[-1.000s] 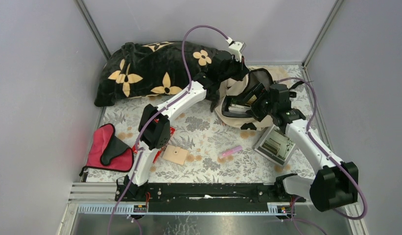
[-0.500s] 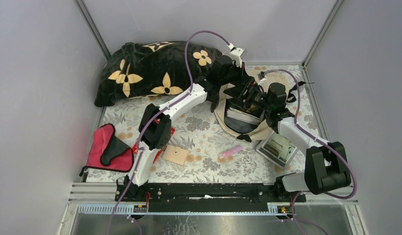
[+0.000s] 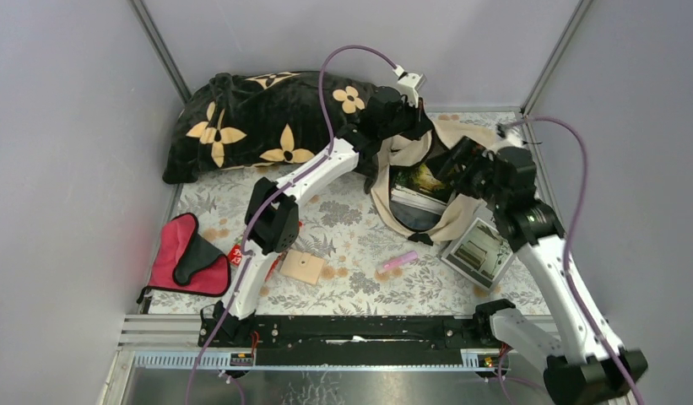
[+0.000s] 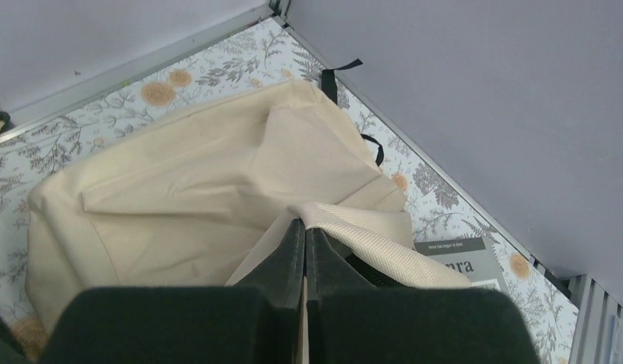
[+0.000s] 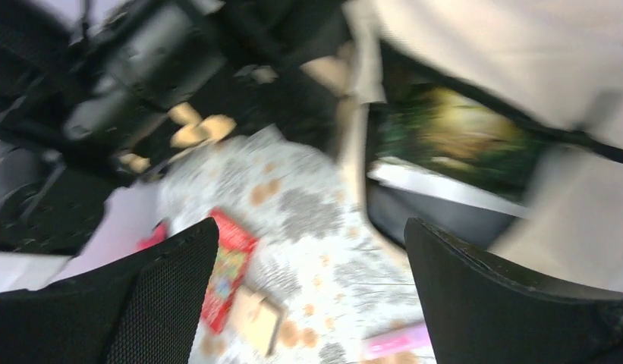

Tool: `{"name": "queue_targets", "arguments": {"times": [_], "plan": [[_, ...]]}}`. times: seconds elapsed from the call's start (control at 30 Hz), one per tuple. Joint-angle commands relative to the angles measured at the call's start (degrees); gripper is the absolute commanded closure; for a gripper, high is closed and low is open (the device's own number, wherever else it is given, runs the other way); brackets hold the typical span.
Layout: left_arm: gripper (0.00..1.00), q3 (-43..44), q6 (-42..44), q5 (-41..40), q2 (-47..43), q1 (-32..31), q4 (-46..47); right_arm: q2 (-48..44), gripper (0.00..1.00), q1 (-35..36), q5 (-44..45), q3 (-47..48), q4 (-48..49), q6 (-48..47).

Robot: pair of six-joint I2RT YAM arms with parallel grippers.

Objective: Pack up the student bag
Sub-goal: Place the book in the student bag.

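Observation:
The beige student bag (image 3: 461, 135) lies at the back right of the table, its mouth facing the arms. A book with a green cover (image 3: 420, 187) sits inside the opening, also seen in the right wrist view (image 5: 460, 136). My left gripper (image 3: 408, 125) is shut on the bag's beige rim webbing (image 4: 353, 235) and holds the mouth up. My right gripper (image 3: 462, 158) is open and empty, raised just right of the opening; its view is blurred. The bag fills the middle of the left wrist view (image 4: 202, 182).
A grey-and-white book (image 3: 478, 249) lies right of the bag. A pink bar (image 3: 397, 261), a tan block (image 3: 304, 267), a red packet (image 5: 228, 269) and a red-and-black pouch (image 3: 186, 257) lie on the floral mat. A black flowered pillow (image 3: 267, 118) lies at the back left.
My right gripper pulled back up and to the right, out of the opening. My left gripper kept its hold on the rim.

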Motion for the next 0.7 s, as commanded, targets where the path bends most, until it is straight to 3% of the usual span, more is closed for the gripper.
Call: {"name": "queue_targets", "arguments": {"times": [0.0, 0.1, 0.2, 0.23, 0.27, 0.37, 0.43, 0.53, 0.67], "plan": [[1.0, 7.03, 1.09, -1.48, 2.33, 1.21, 1.33, -6.87, 0.0, -0.26, 34.35, -0.02, -19.35, -2.7], [1.0, 9.51, 2.34, -2.1, 2.96, 1.21, 0.74, -6.8, 0.0, -1.56, 44.47, -0.27, -27.29, 0.88], [1.0, 10.9, 7.14, -5.83, 2.77, -0.04, -2.18, -4.58, 0.0, -4.36, 45.52, -1.14, -30.43, 2.56], [0.95, 11.07, 9.2, -7.32, 2.47, -0.89, -3.75, -4.04, 0.0, -5.82, 45.05, -1.85, -30.63, 2.84], [0.73, 10.59, 11.12, -7.96, 1.95, -1.64, -5.29, -3.71, 0.0, -7.45, 43.94, -2.8, -30.39, 2.96], [0.34, 5.72, 12.8, -7.89, -1.83, -3.51, -6.67, -3.31, 0.0, -14.42, 37.98, -6.57, -27.85, 2.96], [0.2, 1.15, 11.83, -6.2, -5.47, -4.6, -5.98, -3.42, 0.0, -19.86, 34.12, -9.12, -26.11, 3.61], [0.17, -6.89, 10.6, -4.11, -11.54, -8.22, -3.72, -3.82, 0.0, -24.1, 28.78, -12.17, -23.84, 5.23], [0.31, -14.06, 10.51, -2.32, -14.44, -15.28, -1.87, -3.41, 0.0, -28.14, 24.05, -14.75, -21.9, 6.47]]}}
